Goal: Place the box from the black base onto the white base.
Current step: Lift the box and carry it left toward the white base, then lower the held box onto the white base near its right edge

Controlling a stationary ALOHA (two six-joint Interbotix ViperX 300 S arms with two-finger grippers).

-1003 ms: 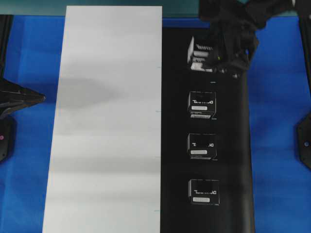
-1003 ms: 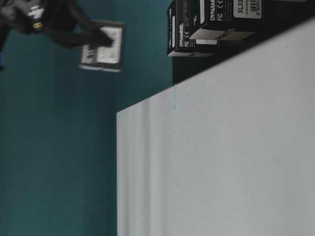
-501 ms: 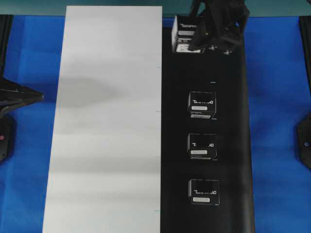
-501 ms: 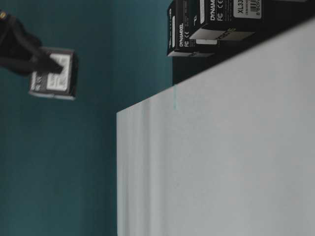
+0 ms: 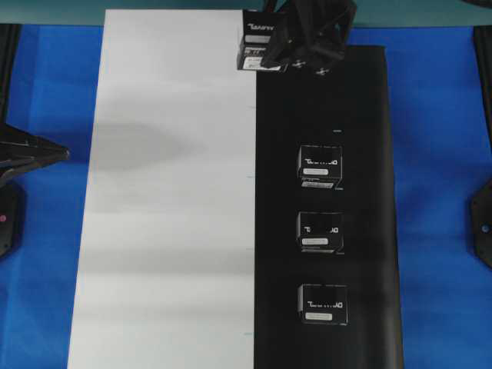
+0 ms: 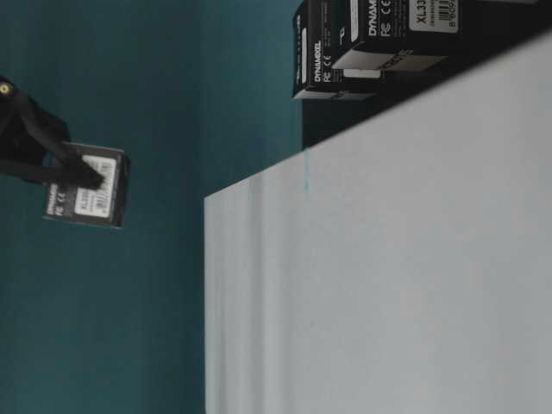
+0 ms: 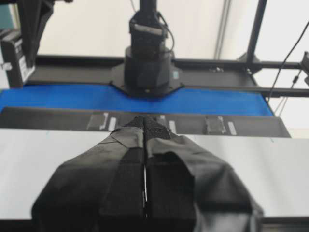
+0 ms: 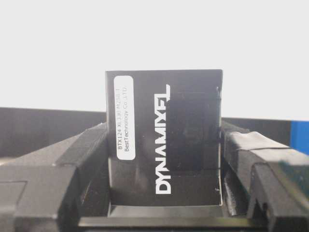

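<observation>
Now, box: the box [image 5: 259,48] is off the surface, held in the air at the far end of the scene, over the seam where the white base meets the black base; the overhead view shows it straddling that edge.
Right fingers: the right gripper [image 5: 288,50] holds the box; in the right wrist view its taped fingers [image 8: 244,159] press the two opposite sides of the box [image 8: 164,145], whose face reads DYNAMIXEL beside a white label strip.
Box seen from table level: the box [image 6: 86,185] hangs clear of everything, tilted a little, with the dark right gripper [image 6: 73,171] reaching in from the left edge.
Left fingers: the left gripper [image 7: 145,126] has its fingers pressed together with only a hairline seam between them, holding nothing; it is held over the blue cloth beside the white base [image 7: 289,164].
White base: the white base [image 5: 169,200] lies bare on the left, its long edge touching the black base.
Black base: the black base [image 5: 369,200] carries three other boxes [image 5: 320,167] in a column, spaced apart, all lying flat.
Cloth: blue cloth [image 5: 438,154] surrounds both bases on the counter.
</observation>
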